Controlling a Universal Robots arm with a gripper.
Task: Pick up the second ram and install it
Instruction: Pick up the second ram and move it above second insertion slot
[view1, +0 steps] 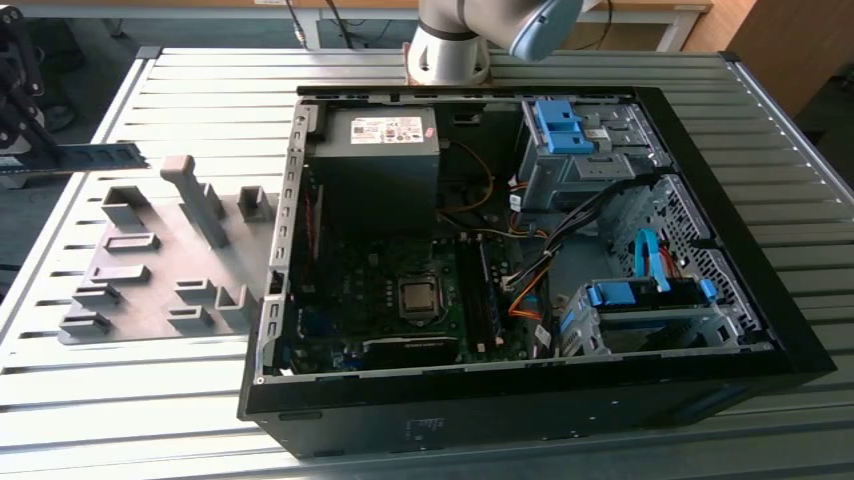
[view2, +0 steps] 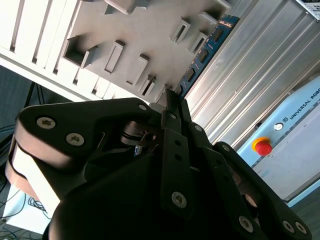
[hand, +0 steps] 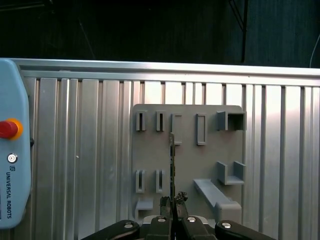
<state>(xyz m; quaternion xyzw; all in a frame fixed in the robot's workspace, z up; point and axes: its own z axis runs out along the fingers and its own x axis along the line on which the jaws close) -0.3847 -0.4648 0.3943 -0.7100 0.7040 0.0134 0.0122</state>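
The pincer (hand: 172, 204) is clamped on the second ram (view1: 88, 158), gripping the stick by one end near the grey fixture plate (view1: 158, 268) at the exterior view's left, well apart from the open computer case (view1: 534, 412).

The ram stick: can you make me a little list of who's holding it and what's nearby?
second ram: thin blue-green stick, clamped at one end
gripper: shut on the second ram
fixture plate: grey, lying on the table close by the ram
computer case: open, on the exterior view's right
installed: not yet, the ram is outside the case
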